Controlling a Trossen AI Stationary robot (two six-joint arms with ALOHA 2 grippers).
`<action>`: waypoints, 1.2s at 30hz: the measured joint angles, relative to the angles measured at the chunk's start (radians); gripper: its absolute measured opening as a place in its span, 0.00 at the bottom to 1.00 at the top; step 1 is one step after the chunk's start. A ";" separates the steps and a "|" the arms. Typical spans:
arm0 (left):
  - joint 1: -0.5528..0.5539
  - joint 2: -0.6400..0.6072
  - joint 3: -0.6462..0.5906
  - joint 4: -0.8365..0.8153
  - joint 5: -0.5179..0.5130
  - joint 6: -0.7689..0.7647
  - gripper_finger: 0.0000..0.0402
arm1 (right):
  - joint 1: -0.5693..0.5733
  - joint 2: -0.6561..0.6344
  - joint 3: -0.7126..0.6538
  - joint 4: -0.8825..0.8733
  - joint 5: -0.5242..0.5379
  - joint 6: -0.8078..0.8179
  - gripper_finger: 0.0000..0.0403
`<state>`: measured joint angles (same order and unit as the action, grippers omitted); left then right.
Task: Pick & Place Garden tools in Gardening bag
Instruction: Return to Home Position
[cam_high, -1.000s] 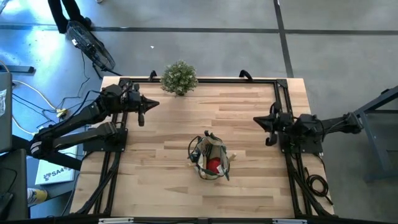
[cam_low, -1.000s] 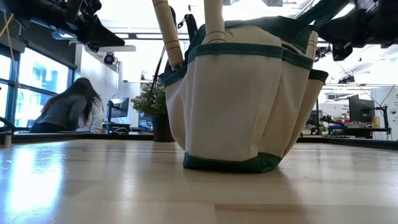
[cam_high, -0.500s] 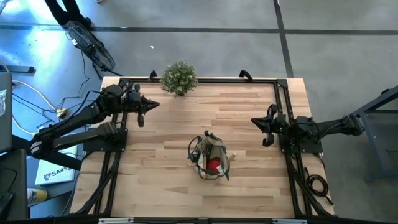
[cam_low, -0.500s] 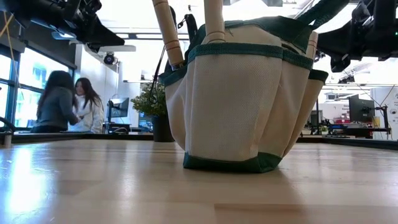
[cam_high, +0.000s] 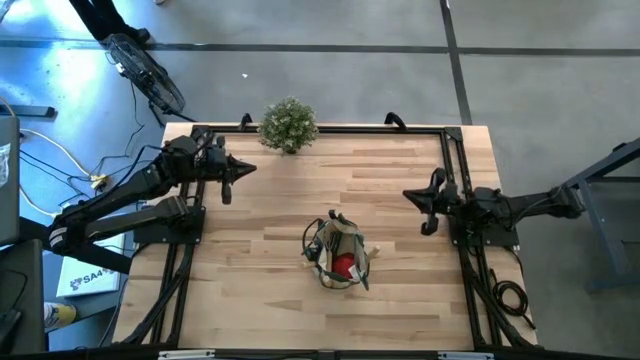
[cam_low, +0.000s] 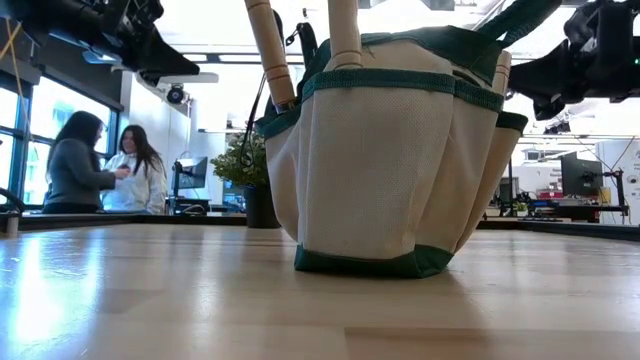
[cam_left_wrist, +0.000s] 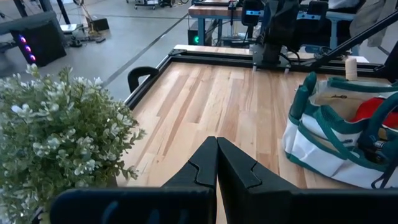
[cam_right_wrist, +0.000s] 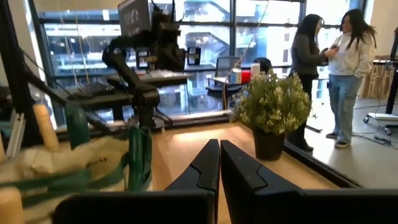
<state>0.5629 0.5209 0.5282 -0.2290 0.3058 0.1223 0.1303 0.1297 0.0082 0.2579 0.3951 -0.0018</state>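
Note:
The gardening bag (cam_high: 338, 252) stands upright on its base near the table's middle; it is white with green trim in the low view (cam_low: 390, 150). Tools stick up out of it: three wooden handles (cam_low: 272, 50) in the side pockets and a red piece (cam_high: 343, 265) inside. It also shows in the left wrist view (cam_left_wrist: 339, 134) and the right wrist view (cam_right_wrist: 74, 162). My left gripper (cam_high: 247, 168) is shut and empty above the table's far left part. My right gripper (cam_high: 410, 195) is shut and empty above the table's right part, apart from the bag.
A bushy potted plant (cam_high: 289, 125) stands at the table's far edge, close to my left gripper. A black frame (cam_high: 455, 150) runs along the table's far, left and right edges. Two people (cam_low: 100, 165) stand in the room beyond the table.
My right gripper has moved a little toward the table's left edge, closer to the bag. The bag and my left arm have kept still.

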 joint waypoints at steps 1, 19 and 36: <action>0.000 0.000 0.000 -0.005 0.000 0.000 0.00 | 0.000 -0.009 0.002 -0.023 -0.001 0.000 0.01; 0.000 0.000 0.000 -0.005 -0.002 0.004 0.00 | 0.000 -0.122 0.057 -0.260 -0.086 0.087 0.01; 0.000 0.000 0.000 -0.005 -0.001 -0.022 0.00 | 0.000 -0.122 0.001 -0.174 -0.115 0.100 0.01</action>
<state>0.5629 0.5209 0.5282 -0.2337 0.3046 0.1001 0.1307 0.0074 0.0090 0.0837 0.2804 0.0978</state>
